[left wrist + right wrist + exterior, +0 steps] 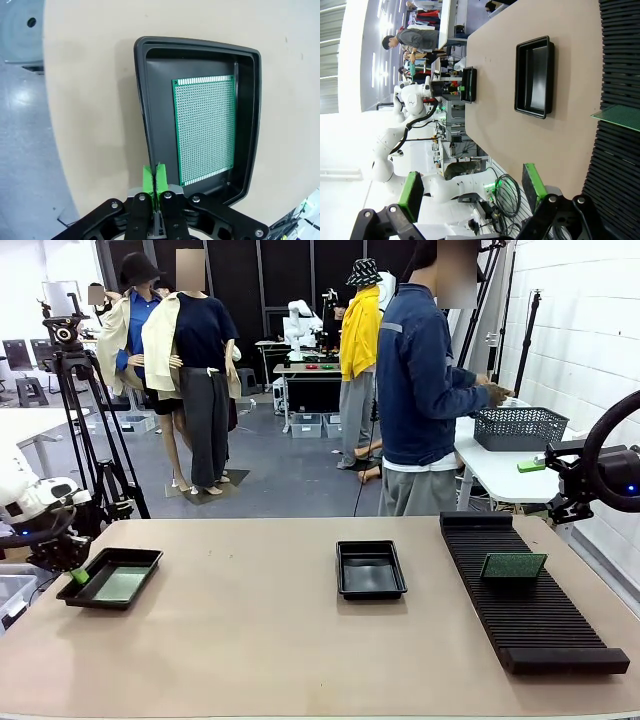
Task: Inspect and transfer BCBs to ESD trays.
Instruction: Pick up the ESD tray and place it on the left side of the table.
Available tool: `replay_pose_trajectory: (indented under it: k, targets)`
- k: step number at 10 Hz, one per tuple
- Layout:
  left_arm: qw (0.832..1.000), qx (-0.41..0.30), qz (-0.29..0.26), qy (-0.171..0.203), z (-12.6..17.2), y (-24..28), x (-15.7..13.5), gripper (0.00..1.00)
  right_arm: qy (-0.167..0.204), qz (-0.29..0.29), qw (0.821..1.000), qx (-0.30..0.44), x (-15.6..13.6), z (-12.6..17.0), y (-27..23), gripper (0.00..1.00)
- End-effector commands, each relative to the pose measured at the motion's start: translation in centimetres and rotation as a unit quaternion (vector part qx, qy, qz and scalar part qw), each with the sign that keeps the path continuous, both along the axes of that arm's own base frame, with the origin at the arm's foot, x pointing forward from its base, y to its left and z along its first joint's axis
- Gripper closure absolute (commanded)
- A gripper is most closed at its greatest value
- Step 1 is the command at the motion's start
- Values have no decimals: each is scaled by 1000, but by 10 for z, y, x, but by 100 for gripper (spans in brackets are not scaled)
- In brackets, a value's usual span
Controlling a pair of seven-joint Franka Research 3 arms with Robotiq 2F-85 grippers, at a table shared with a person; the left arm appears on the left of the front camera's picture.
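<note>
– Two BCBs are in view. Where is each?
– One BCB (205, 130) lies flat on the floor of the left ESD tray (141, 100), at the robot's left end of the table (250, 640). The second BCB (513, 566) stands in the slotted rack (540, 625) at the right end. The middle ESD tray (371, 569) holds nothing.

– State the orientation of each board.
– Trayed board: face up, long axis parallel to the tray's long walls, seated nearer one long wall than the other. Racked board: on a long edge, leaning, long axis along the slots and so across the rack's length.

– Why these placements?
– Judgement: the slots keep a waiting board on edge, leaving its upper edge free for a pinch. The tray's raised rim confines a delivered board, and flat seating suggests that this transfer is complete.

– End effector status?
– Left end effector (156, 182): pads pressed together with the left tray's rim between them, apart from the board. Right end effector (470, 192): fingers spread wide, empty, held off the table's right end and aimed along the table.

– What remains?
– Judgement: the racked board needs moving, and the middle tray is the free receiver. The right arm is the nearer one.
</note>
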State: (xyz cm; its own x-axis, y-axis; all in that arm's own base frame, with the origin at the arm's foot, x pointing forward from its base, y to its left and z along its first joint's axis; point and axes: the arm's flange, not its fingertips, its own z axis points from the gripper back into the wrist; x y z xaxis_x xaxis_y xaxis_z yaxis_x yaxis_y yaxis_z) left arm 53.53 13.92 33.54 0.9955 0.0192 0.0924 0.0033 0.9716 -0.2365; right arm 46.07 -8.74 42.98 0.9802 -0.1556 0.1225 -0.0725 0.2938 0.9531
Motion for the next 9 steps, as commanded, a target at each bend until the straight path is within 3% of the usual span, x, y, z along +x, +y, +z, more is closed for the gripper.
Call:
replay_pose_trajectory:
  k: [1, 9]
  targets:
    - [1000, 1, -12, 4, -1, 21, 7, 100, 4, -2, 1000, -1, 1, 1, 1, 0]
    - [1000, -11, 14, -5, 3, 68, -8, 100, 4, -2, 1000, -1, 1, 1, 1, 0]
